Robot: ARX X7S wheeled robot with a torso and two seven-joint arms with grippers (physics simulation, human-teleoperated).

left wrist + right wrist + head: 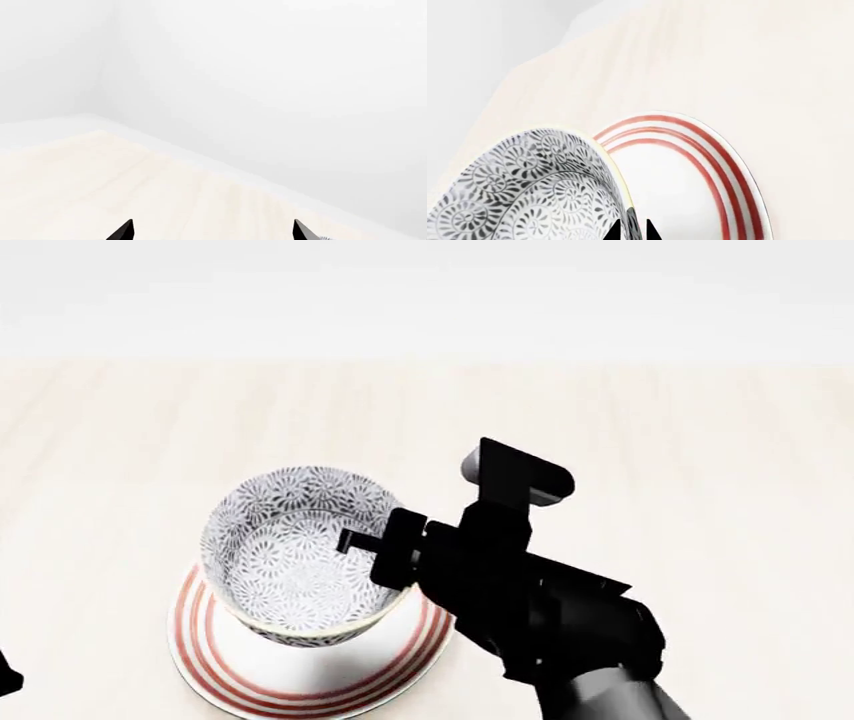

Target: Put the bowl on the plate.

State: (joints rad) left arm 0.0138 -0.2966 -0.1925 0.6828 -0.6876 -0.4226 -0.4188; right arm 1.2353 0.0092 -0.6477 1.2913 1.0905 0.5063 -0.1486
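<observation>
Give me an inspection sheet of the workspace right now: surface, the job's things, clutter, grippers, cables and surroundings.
Surface: pale wooden tabletop, bare apart from the job's things.
Job's things: patterned bowl over the red-ringed plate, tilted; whether it rests on the plate cannot be told.
Clutter: nothing seen.
Grippers: right gripper pinches the bowl's rim, one finger inside and one outside; left gripper is open, away from both dishes, holding nothing.
Cables: nothing seen.
Surroundings: plain white walls beyond the table edge.
</observation>
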